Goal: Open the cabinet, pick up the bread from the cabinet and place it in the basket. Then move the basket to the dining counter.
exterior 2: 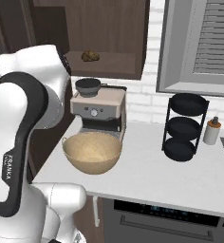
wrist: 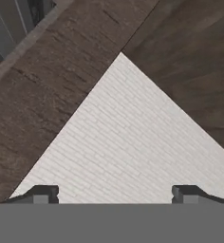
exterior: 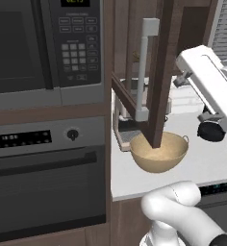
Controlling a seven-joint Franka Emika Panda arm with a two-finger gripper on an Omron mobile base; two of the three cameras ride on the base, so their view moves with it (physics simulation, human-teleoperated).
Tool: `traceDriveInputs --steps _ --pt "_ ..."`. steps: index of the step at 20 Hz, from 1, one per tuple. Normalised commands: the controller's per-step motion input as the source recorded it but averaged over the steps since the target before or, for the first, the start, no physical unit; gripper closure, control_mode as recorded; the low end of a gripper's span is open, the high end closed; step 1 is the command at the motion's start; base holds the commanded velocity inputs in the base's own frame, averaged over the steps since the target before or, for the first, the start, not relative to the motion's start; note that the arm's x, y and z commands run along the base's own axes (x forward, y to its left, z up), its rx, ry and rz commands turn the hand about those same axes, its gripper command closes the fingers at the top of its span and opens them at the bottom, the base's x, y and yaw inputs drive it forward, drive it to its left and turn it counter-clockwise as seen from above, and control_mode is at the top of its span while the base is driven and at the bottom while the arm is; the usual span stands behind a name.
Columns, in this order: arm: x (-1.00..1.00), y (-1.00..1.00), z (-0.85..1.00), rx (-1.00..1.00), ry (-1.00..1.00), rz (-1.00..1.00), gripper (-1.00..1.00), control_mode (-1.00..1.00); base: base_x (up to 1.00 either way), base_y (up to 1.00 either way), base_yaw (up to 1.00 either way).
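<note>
The cabinet (exterior 2: 111,28) stands open, its dark brown door (exterior: 159,77) swung out over the worktop with the silver bar handle (exterior: 143,67) facing me. The bread (exterior 2: 89,56), a small golden-brown lump, lies on the cabinet's lower shelf. Below it, the tan basket (exterior 2: 91,153) sits on the white worktop in front of the coffee machine (exterior 2: 98,107), with nothing in it. My gripper (wrist: 115,194) is open, its fingertips (wrist: 45,193) wide apart with nothing between them, facing white brick wall and dark wood. The dining counter is out of view.
A black microwave (exterior: 43,43) and an oven (exterior: 43,178) fill the wall left of the cabinet. A black tiered rack (exterior 2: 184,126) and a small bottle (exterior 2: 211,130) stand at the right of the worktop (exterior 2: 156,175), under a shuttered window (exterior 2: 204,42).
</note>
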Motion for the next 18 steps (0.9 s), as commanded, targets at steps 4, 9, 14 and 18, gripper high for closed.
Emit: traceDriveInputs --steps 4,9,14,18 --pt "-0.77 -0.37 0.16 0.21 -0.16 0.0 -1.0 -1.0 0.0 0.0 0.0" --pt "-0.66 -0.13 -0.01 0.08 -0.12 -0.08 -1.0 -1.0 0.0 0.0 0.0" --pt "0.82 -0.73 -0.69 -0.06 -0.35 -0.04 -1.0 -1.0 0.0 0.0 0.0" --pt "0.99 -0.39 -0.64 -0.21 -0.66 0.0 -1.0 -1.0 0.0 0.0 0.0"
